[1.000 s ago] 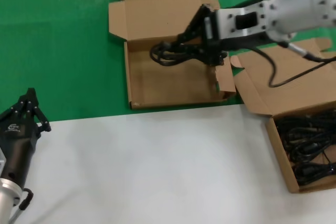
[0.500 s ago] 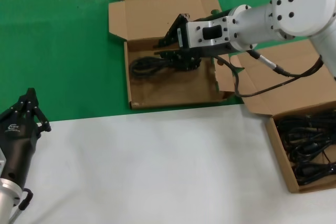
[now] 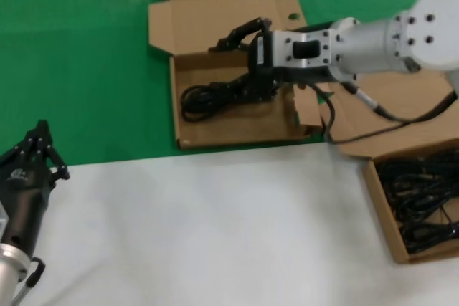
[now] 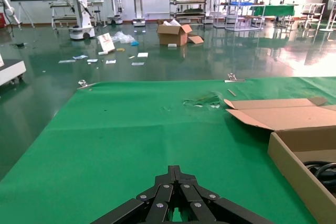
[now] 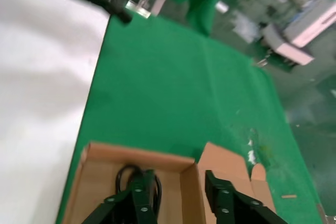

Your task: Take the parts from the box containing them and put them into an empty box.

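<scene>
One of the parts, a coiled black power cord (image 3: 212, 96), lies on the floor of the open brown box (image 3: 237, 125) on the green cloth. My right gripper (image 3: 234, 69) hovers over that box's back half, open, one finger above the cord and nothing held. The right wrist view shows the spread fingers (image 5: 142, 182) over the cord (image 5: 125, 174) and the box's back wall (image 5: 137, 153). The box containing the other cords (image 3: 382, 209) sits at the right, with several black cords (image 3: 422, 198) inside. My left gripper (image 3: 41, 150) is parked at the lower left, shut and empty.
The white tabletop (image 3: 215, 227) fills the front; the green cloth (image 3: 79, 69) covers the back. Both boxes have lids folded open behind them (image 3: 208, 16). In the left wrist view, my left gripper (image 4: 176, 172) points across the cloth with the left box off to the right.
My right gripper carried the cord left and down into the box on the cloth, then opened. The cord now rests on the box floor. The left arm has not moved.
</scene>
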